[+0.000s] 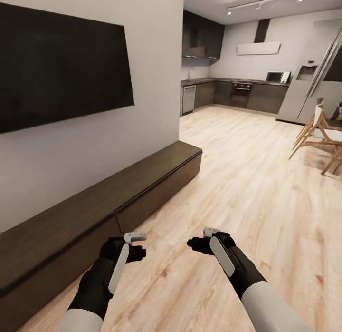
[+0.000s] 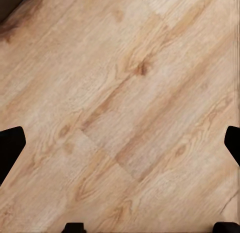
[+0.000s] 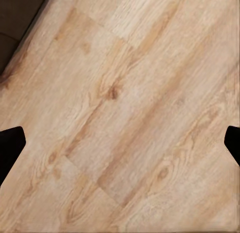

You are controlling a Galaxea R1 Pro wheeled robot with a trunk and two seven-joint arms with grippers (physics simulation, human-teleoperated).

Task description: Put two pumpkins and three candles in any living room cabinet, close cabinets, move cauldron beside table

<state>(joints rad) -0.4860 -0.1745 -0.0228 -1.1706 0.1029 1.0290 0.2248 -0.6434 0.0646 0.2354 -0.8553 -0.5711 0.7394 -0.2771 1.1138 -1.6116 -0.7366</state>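
The long low dark-brown cabinet (image 1: 95, 213) runs along the white wall under a black wall-mounted TV (image 1: 61, 65), its fronts all closed. Both arms hang low over the pale wood floor (image 1: 247, 189) beside it. The left tool (image 2: 120, 143) and right tool (image 3: 120, 143) each stand wide, with nothing between their fingers. A kitchen (image 1: 237, 92) lies beyond.

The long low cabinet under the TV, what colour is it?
Dark brown wood cabinet, clearest in the head view.
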